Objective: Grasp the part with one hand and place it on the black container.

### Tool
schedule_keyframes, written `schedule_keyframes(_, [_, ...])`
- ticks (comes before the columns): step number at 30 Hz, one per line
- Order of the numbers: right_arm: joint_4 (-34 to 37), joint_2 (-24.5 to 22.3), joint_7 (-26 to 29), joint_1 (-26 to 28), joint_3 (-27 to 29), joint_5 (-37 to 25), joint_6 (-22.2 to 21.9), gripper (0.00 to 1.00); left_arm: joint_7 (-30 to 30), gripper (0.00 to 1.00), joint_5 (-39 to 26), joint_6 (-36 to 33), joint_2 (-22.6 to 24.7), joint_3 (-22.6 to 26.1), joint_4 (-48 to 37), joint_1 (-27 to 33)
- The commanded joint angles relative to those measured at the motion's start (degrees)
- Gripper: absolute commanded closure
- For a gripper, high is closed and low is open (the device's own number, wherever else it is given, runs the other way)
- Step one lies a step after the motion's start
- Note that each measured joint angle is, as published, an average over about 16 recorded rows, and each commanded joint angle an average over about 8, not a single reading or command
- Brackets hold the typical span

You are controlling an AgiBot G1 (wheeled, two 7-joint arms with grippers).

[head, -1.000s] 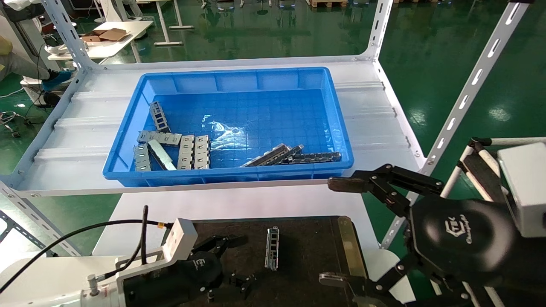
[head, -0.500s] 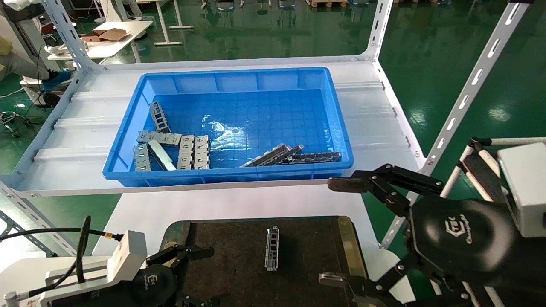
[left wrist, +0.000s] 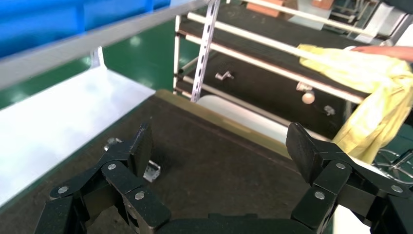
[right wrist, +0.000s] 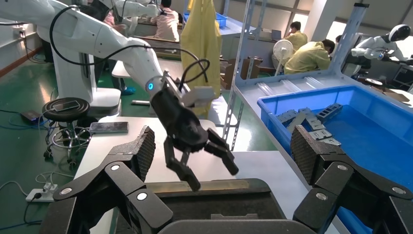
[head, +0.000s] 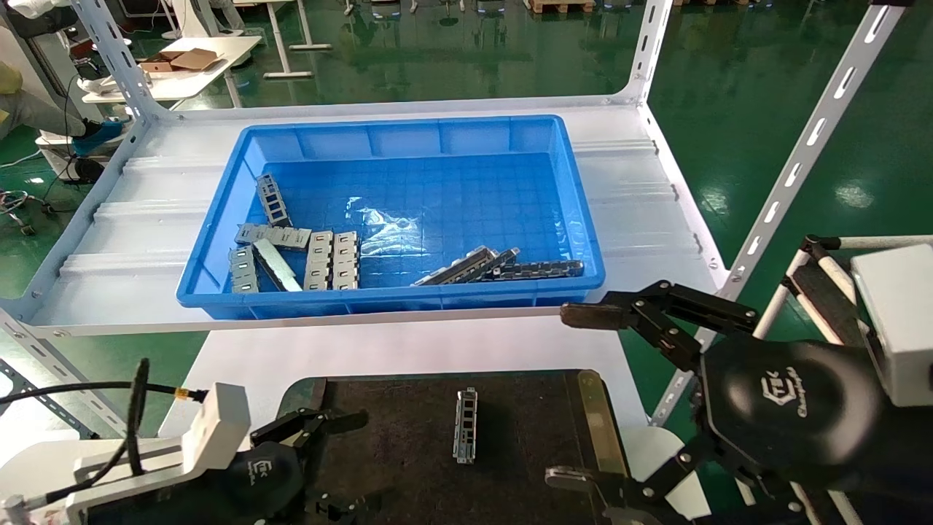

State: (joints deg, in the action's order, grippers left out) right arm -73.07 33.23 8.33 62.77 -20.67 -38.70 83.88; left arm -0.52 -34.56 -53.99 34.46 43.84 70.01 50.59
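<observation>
**Left gripper empty, part resting on black container**

Left gripper (head: 332, 463) sits at the lower left of the head view, fingers (left wrist: 139, 146) spread apart and holding nothing, above the left end of the black container (head: 525, 415). One part (head: 464, 424) lies upright in frame near the container's centre, well apart from both grippers. Right gripper (head: 583, 397) occupies the lower right, jaws wide and empty, beside the container's brass-coloured strip (head: 594, 419). Higher in frame, the blue bin (head: 408, 131) on the shelf holds more parts (head: 332, 259).
</observation>
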Motion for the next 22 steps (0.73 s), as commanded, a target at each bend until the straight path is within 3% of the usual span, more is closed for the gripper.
schedule_keyframes(1, [0.0,0.0,0.0,0.0,0.0,0.0,0.0,0.00,0.4,0.00,-0.4,1.8,0.9,0.3,0.5,-0.2])
schedule_keyframes(10, [0.0,0.0,0.0,0.0,0.0,0.0,0.0,0.00,3.7,0.00,-6.5,7.4,4.8,3.7,1.6,3.5])
schedule_keyframes(22, [0.0,0.0,0.0,0.0,0.0,0.0,0.0,0.00,6.3,0.00,-3.4,5.9,-1.0,2.0,6.1,3.2])
